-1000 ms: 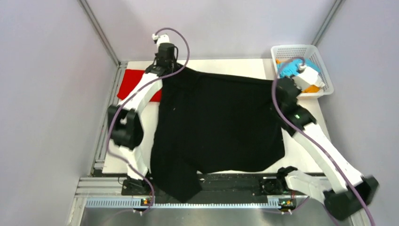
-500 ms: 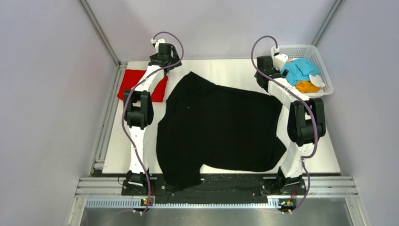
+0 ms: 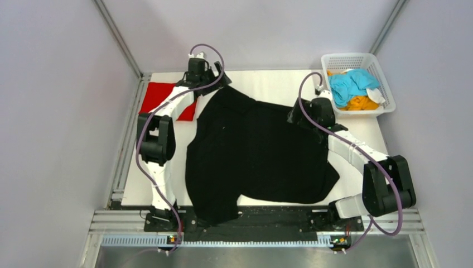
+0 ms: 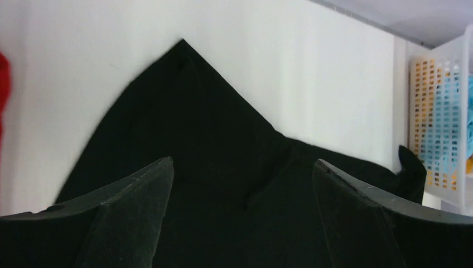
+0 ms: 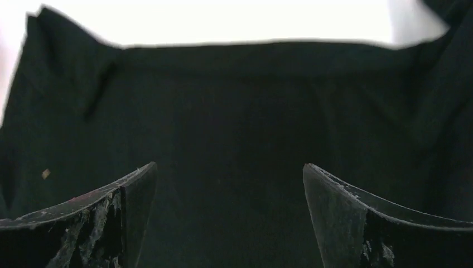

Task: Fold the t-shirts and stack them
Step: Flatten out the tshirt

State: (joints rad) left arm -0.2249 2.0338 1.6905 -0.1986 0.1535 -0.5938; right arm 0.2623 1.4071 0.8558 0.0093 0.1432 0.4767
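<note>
Black t-shirt (image 3: 262, 151) under left jaws and right jaws, both wide, empty

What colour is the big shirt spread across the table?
The shirt is black; top external view.

No writing, label, brand, number or sign can be read in any view. The black t-shirt (image 3: 262, 151) just beyond the fingertips of the left gripper (image 4: 242, 161) and the right gripper (image 5: 229, 164) is plain cloth. The white basket (image 3: 348, 56), off to the right of the left gripper's fingers, is mesh with clothes inside.
</note>
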